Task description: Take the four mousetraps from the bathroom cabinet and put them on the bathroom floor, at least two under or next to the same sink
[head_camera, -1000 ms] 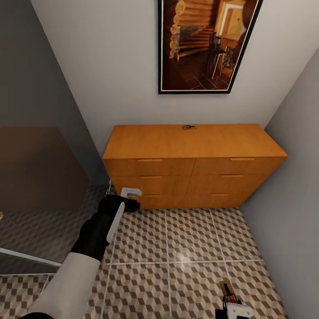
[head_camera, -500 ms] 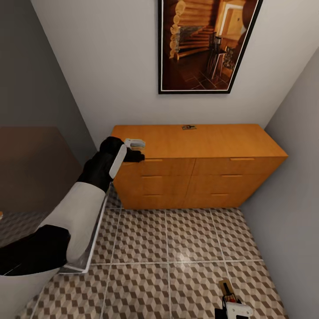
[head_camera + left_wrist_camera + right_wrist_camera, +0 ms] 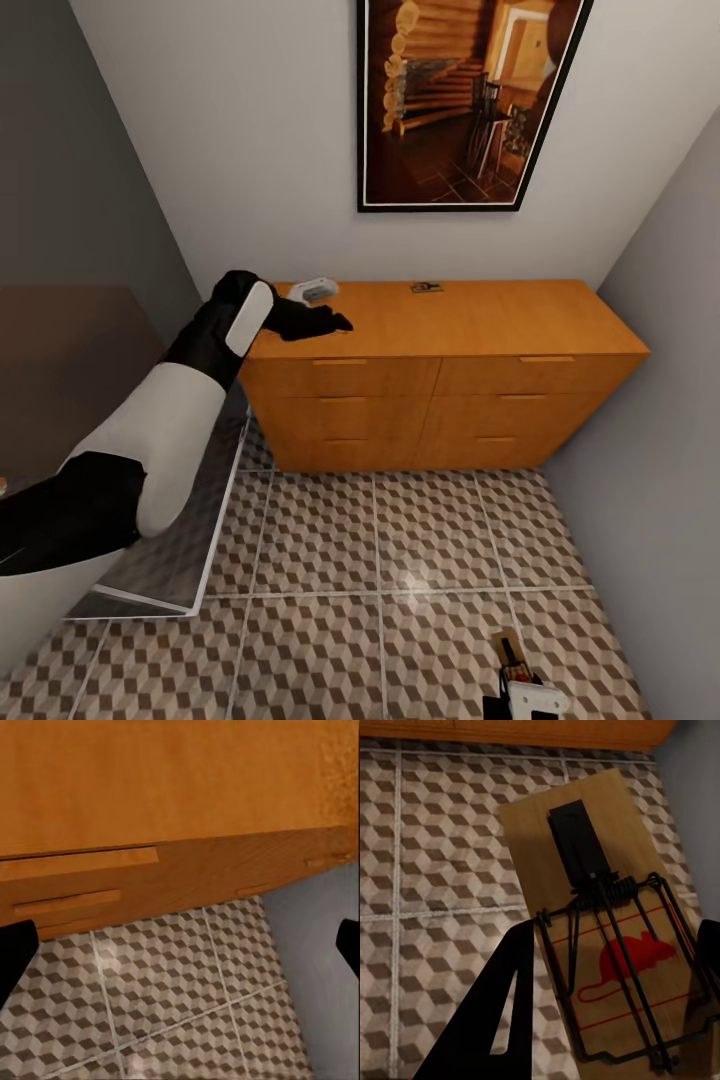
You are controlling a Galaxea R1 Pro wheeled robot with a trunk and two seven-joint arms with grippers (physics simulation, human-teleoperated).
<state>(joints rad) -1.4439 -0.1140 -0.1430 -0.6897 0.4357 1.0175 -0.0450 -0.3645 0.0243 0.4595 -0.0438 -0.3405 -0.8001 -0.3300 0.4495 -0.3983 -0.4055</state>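
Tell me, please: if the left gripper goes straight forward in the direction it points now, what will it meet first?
Probably the far part of the cabinet top. The left gripper, open, points across it; the mousetrap near the back lies off that line. Depth is uncertain.

The left arm [image 3: 150, 440] has a smooth white shell on its forearm, black segments at elbow and wrist, and a white stripe along the black wrist. Its end effector [image 3: 335, 322] is matte black under a small white-grey block. The right end effector [image 3: 525, 690] looks white on black, though mostly cropped.
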